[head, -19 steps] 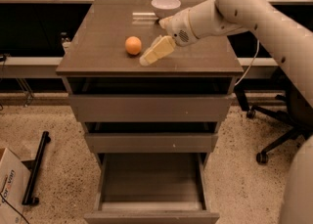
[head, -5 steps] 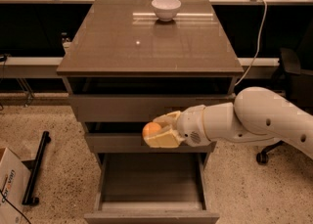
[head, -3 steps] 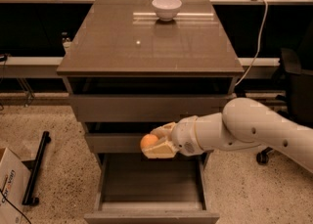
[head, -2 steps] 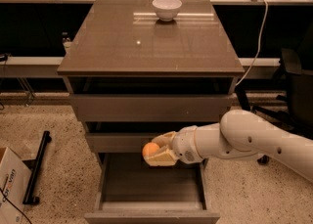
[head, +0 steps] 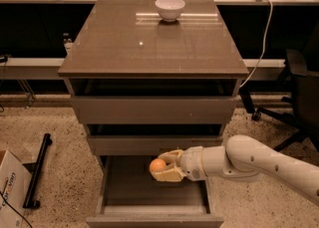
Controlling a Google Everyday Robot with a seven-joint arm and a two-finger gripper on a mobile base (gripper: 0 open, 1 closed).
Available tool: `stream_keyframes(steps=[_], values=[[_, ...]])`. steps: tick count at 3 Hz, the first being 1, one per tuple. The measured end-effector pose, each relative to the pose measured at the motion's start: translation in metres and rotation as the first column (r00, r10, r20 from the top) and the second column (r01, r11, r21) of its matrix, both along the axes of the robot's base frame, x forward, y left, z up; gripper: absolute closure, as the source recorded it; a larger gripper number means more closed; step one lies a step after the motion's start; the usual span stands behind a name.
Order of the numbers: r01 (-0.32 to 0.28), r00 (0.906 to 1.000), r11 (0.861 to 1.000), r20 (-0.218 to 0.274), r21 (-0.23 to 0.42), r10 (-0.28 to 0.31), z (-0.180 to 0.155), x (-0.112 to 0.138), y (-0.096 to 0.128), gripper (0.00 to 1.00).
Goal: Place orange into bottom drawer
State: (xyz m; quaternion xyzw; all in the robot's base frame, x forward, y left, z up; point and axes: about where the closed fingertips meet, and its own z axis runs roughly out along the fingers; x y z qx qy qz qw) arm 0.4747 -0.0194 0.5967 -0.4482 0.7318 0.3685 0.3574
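The orange (head: 157, 165), small and bright, sits between the fingers of my gripper (head: 164, 167). The gripper is shut on it and hangs just over the open bottom drawer (head: 119, 192), above the back part of its grey-brown interior. My white arm reaches in from the right. The drawer is pulled out toward the camera, and its front edge shows at the bottom of the view. The two shallower drawers above it stand slightly open.
A white bowl (head: 170, 8) stands at the back of the cabinet top (head: 149, 43). A black office chair (head: 299, 97) is at the right. A cardboard box (head: 10, 192) and a black bar (head: 37, 172) lie on the floor at the left.
My gripper has carried the orange from the cabinet top down past the upper drawers. Over the last second it sank lower, to just above the bottom drawer's interior.
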Motion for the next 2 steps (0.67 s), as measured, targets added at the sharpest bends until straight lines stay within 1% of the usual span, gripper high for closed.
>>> stream_keyframes(steps=[1,2], values=[[-0.005,0.9998,1.0,-0.019,0.019,0.006,-0.013,-0.003,0.003,1.0],[0.0,0.9997,1.0,-0.026,-0.001,0.0,-0.025,-0.002,0.005,1.0]])
